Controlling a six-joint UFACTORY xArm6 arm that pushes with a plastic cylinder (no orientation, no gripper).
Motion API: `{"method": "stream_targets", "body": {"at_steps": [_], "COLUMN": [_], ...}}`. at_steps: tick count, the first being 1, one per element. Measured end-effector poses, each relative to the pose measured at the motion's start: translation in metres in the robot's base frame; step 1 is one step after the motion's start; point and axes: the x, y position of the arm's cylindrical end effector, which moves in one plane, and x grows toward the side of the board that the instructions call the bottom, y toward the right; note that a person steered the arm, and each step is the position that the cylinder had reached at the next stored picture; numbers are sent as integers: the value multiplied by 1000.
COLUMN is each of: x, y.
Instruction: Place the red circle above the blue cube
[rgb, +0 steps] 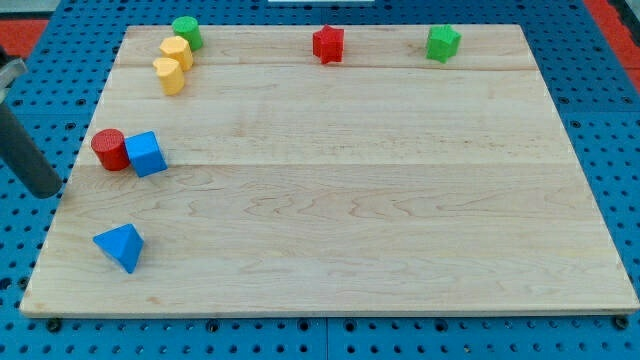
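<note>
The red circle (110, 150) sits near the board's left edge, touching the left side of the blue cube (146, 154). My rod comes in from the view's left, and my tip (50, 190) is just off the board's left edge, to the lower left of the red circle and apart from it.
A blue triangle (121, 247) lies at the lower left. Two yellow blocks (172, 63) and a green circle (187, 32) sit at the top left. A red star (328, 44) and a green block (442, 42) are along the top edge. The wooden board (350, 200) rests on a blue pegboard.
</note>
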Motion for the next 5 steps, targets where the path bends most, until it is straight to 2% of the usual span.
{"method": "stream_targets", "body": {"at_steps": [2, 3, 5], "x": [-60, -61, -61], "y": [34, 60, 68]}}
